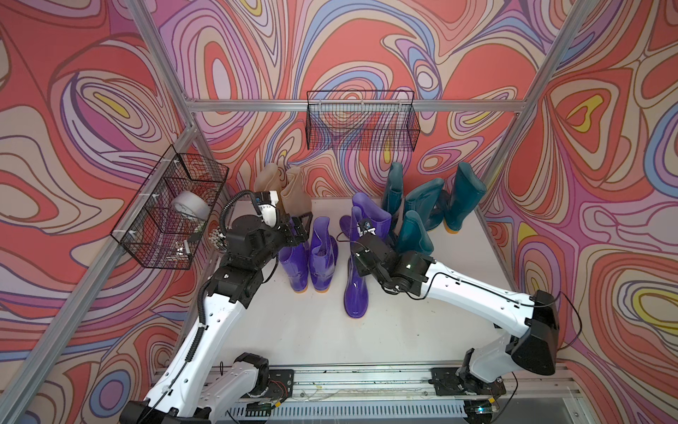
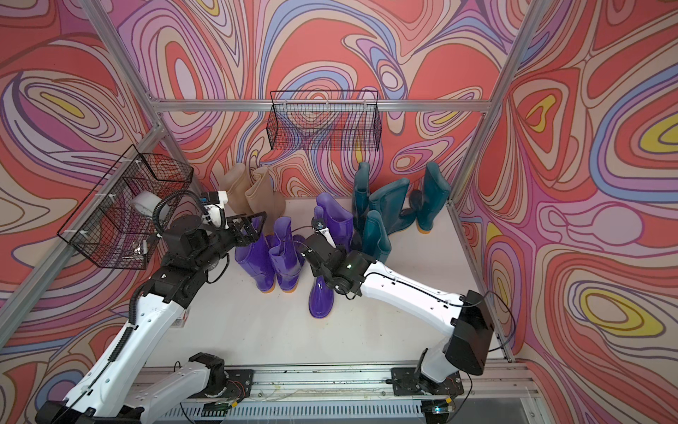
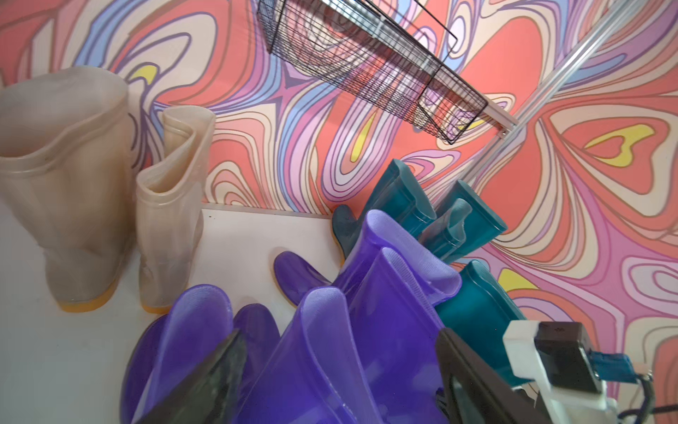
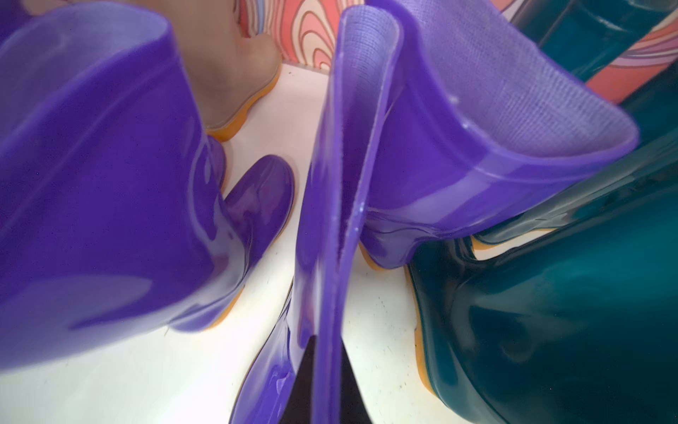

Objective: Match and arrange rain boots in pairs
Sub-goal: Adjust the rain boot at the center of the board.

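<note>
In a top view: beige boots (image 1: 293, 191) back left on the tabletop (image 1: 293, 337), teal boots (image 1: 422, 202) back right, purple boots (image 1: 312, 264) between. Left wrist view: left gripper (image 3: 337, 385), jaws apart, above purple boot tops. Right wrist view: right gripper (image 4: 324, 370), jaws clamped on a purple boot's flattened shaft (image 4: 341, 183).

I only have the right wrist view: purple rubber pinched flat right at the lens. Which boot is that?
Observer: The right gripper is shut on the cuff of the front purple boot, the frontmost of all the boots.
Operator: Where's the left gripper?
Observer: The left gripper is open, above the two purple boots, which stand side by side.
Operator: Beige ones paired?
Observer: Yes, both beige boots stand together at the back left.
</note>
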### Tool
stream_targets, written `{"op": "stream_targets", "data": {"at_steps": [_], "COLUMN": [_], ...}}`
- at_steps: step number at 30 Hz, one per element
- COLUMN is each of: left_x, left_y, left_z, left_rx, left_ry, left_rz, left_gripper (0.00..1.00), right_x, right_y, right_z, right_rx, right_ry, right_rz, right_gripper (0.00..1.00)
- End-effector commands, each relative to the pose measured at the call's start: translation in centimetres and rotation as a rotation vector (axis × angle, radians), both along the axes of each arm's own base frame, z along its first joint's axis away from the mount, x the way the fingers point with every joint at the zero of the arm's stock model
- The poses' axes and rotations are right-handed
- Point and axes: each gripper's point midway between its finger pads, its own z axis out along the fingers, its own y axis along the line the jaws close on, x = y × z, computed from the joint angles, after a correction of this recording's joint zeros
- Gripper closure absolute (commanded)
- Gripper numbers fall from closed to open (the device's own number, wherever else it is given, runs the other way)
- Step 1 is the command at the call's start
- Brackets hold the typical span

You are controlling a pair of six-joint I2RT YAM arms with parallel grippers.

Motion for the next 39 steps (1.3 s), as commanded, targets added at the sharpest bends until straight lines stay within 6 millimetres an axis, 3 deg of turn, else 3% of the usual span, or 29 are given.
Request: {"op": "stream_targets", "data": {"at_steps": [1,5,9,16,18,20,24,26,29,32,39], "left_x": [-1.3,-2.8,-4.3,-5.3,-5.7,-6.2,-6.0,-6.3,-6.8,-8.1,-7.5], "left_y": [-3.4,-7.0,-10.2,-12.6,-13.0,-13.4,-11.6,-10.7,-10.1,-11.4,-14.1], "left_z": [0.8,0.0,-1.6,-4.0,-4.7,-5.0,-4.9,-4.4,-3.3,-3.3,-5.4], "left_rx": [-0.003,0.048,0.122,0.308,0.423,0.521,0.668,0.743,0.825,0.857,1.095], "left_ry": [-0.042,-0.024,0.007,0.057,0.050,0.037,-0.008,-0.056,-0.104,-0.126,-0.249], "left_rz": [-0.182,-0.348,-0.460,-0.517,-0.526,-0.550,-0.499,-0.500,-0.535,-0.664,-0.814], "left_gripper": [0.17,0.18,0.18,0.15,0.13,0.11,0.12,0.13,0.10,0.12,0.03], "right_x": [-2.5,-4.5,-5.2,-5.7,-5.9,-6.1,-6.6,-6.9,-6.9,-6.5,-6.6], "right_y": [0.6,-1.0,-2.4,-3.9,-4.4,-4.9,-5.7,-6.3,-7.6,-9.3,-12.2], "right_z": [5.1,5.5,4.0,0.6,0.1,0.4,3.6,5.6,8.6,11.2,13.2], "right_rx": [0.122,0.129,0.103,0.046,0.041,0.060,0.159,0.198,0.246,0.271,0.269], "right_ry": [-0.081,-0.096,-0.094,-0.045,-0.041,-0.050,-0.103,-0.132,-0.179,-0.223,-0.273], "right_rz": [0.203,0.269,0.280,0.264,0.257,0.239,0.214,0.206,0.151,0.063,-0.044], "right_gripper": [0.98,0.97,0.96,0.89,0.81,0.67,0.42,0.36,0.33,0.32,0.32]}}
